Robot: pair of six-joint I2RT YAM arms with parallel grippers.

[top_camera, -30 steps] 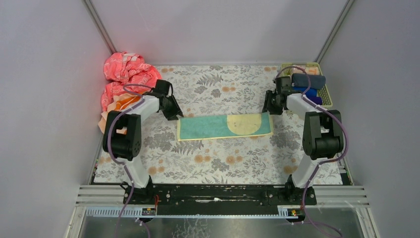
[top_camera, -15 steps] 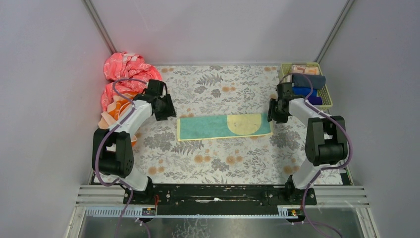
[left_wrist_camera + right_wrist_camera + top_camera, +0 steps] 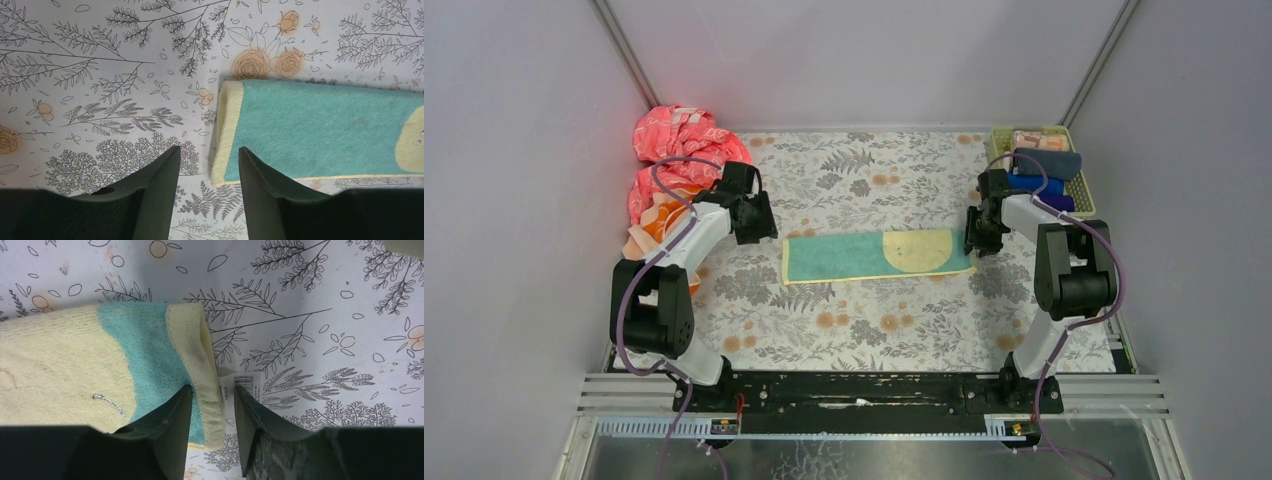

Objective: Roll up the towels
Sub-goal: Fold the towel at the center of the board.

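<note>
A teal towel (image 3: 844, 257) with a pale yellow half circle lies flat as a long folded strip mid-table. My left gripper (image 3: 761, 228) hovers open just off its left end; in the left wrist view that gripper (image 3: 208, 149) has the towel's (image 3: 320, 135) yellow hem just ahead, and nothing sits between the fingers. My right gripper (image 3: 976, 242) is at the right end. In the right wrist view it (image 3: 212, 387) stands open astride the towel's (image 3: 75, 365) yellow end hem, and a white label (image 3: 227, 390) shows in the gap. An orange and peach towel (image 3: 662, 215) lies at the left edge.
A heap of pink-red cloth (image 3: 679, 140) fills the back left corner, close behind the left arm. A green basket (image 3: 1085, 196) at the back right holds several rolled towels, right beside the right arm. Grey walls close in on three sides.
The left gripper opened and drew back a little left of the towel's end. The right gripper came forward and down over the right end hem, its jaws narrowing slightly.
</note>
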